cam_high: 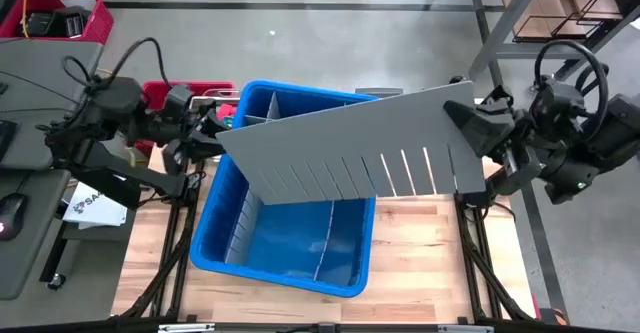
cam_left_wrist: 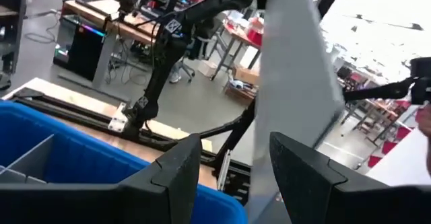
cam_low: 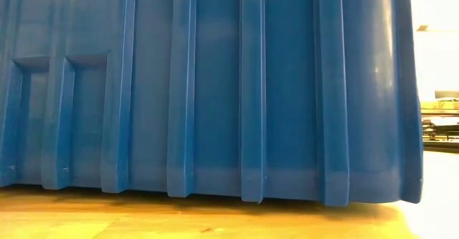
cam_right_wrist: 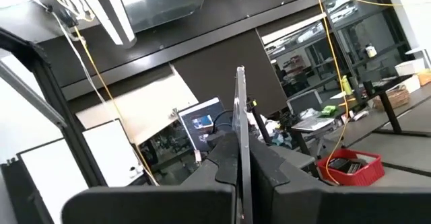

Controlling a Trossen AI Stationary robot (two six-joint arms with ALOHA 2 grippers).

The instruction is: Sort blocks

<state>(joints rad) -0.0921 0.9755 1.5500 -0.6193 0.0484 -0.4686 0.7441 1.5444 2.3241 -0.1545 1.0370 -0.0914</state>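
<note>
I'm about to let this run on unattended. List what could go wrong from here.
1. The right gripper pinches only one end of the long slotted grey divider panel, so it could twist or slip.
2. The open left gripper sits beside the panel's other end; closing badly could knock it.
3. If dropped, the panel would land on the large blue plastic bin and its fitted dividers.

Bin [cam_high: 215, 235] is bright blue w/ thin grey dividers [cam_high: 300, 248] inside; its outer wall has vertical ribs. Big panel [cam_high: 340, 143] is plain grey w/ a row of narrow slots along one edge. Table [cam_high: 420, 273] is pale wood grain, arms are black.
</note>
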